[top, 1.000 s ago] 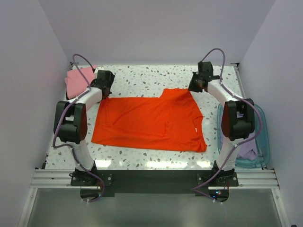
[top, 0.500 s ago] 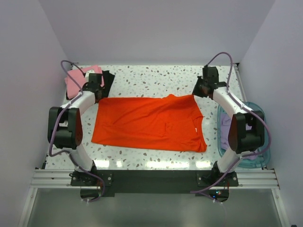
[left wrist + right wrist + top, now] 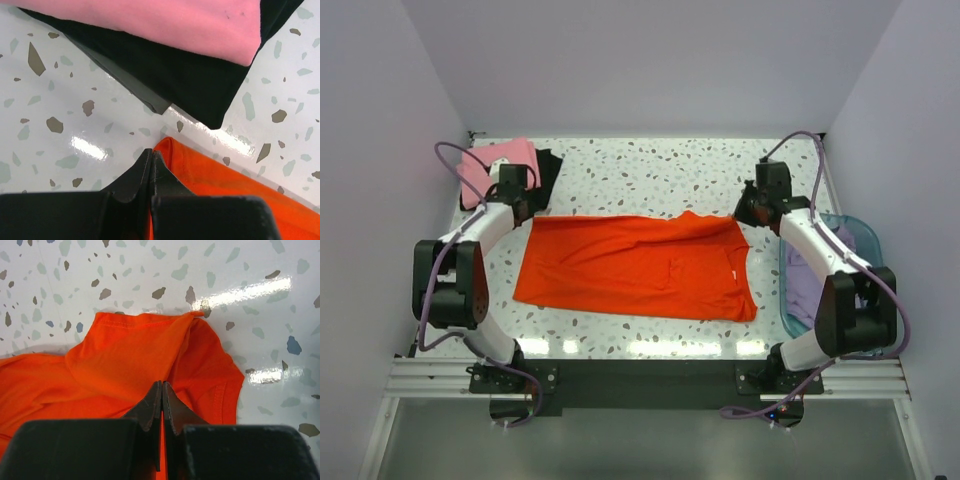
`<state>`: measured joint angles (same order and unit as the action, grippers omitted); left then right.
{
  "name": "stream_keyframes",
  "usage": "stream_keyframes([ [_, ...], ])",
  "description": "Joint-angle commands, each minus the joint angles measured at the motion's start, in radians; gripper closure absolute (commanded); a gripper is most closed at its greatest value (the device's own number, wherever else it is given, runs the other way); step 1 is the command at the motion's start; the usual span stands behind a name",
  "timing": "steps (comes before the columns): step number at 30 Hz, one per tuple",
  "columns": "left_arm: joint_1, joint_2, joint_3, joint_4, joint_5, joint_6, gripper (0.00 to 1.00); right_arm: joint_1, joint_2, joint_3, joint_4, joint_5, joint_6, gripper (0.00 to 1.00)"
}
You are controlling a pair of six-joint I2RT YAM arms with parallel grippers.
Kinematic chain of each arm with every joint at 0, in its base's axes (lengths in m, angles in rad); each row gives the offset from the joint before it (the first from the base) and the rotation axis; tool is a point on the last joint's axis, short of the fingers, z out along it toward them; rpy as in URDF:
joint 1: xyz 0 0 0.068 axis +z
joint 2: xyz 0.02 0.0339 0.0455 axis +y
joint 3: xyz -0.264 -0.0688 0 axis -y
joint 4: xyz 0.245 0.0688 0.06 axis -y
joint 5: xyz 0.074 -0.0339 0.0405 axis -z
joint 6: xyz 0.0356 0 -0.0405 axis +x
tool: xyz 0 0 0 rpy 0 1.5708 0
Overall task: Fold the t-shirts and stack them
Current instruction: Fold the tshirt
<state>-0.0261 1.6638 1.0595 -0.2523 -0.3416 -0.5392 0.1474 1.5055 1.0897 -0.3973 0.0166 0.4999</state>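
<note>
Right claw (image 3: pixel 161 390) pinching orange-red shirt (image 3: pixel 125 360) | speckled table (image 3: pixel 640 165) | pale walls (image 3: pixel 640 60)

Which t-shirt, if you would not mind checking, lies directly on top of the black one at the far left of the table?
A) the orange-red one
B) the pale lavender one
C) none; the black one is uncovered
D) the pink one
D: in the left wrist view the pink t-shirt lies folded on the black t-shirt, while the orange-red t-shirt is spread out apart from them.
</note>
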Motion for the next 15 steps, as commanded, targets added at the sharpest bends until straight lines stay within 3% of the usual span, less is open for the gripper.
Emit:
stream_keyframes([
  [1,0.015,-0.061,-0.024,0.013,0.033,-0.035,1.0,-0.006,-0.074,-0.034,0.031,0.019,0.012,1.0],
  [15,0.055,-0.182,-0.096,-0.01,0.056,-0.064,1.0,-0.006,-0.142,-0.111,0.043,0.0,0.023,1.0],
])
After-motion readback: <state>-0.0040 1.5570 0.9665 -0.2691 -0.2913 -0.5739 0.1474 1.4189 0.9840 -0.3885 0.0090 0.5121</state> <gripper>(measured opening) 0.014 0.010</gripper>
